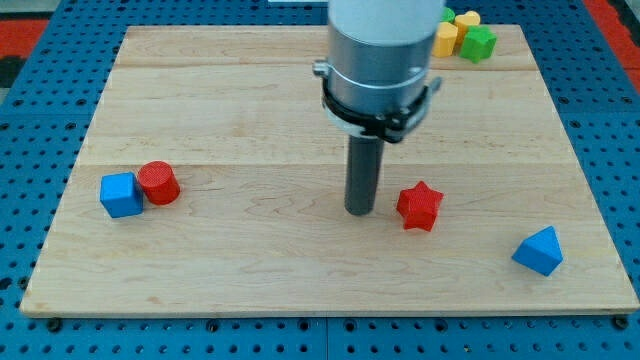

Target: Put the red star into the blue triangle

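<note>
The red star [420, 206] lies on the wooden board [250, 100] right of centre, towards the view's bottom. The blue triangle [539, 251] lies at the view's lower right, apart from the star. My tip [360, 211] rests on the board just left of the red star, with a small gap between them. The rod hangs from the large grey arm housing [382, 60] at the view's top centre.
A blue cube [121, 195] and a red cylinder [159, 183] touch each other at the view's left. Yellow blocks [450, 36] and a green block [479, 43] cluster at the view's top right, partly hidden by the arm housing.
</note>
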Motion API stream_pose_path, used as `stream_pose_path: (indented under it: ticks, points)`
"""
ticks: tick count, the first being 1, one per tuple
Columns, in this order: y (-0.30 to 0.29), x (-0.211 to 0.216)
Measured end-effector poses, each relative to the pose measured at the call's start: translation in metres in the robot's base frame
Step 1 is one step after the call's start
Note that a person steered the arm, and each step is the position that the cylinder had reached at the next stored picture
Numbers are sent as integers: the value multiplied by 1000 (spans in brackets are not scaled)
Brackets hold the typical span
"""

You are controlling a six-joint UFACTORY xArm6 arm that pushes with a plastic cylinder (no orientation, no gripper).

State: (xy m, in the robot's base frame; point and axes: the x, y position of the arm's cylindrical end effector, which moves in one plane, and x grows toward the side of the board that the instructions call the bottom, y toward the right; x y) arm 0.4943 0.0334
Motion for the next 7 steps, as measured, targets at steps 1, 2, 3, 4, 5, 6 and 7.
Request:
stream_pose_path:
  ticks: [1, 2, 3, 4, 5, 6, 7]
  points:
    - [32, -21]
    - [66, -5]
    - [92, 25]
    - [97, 28]
    - [55, 21]
    - [22, 40]
    - [45, 69]
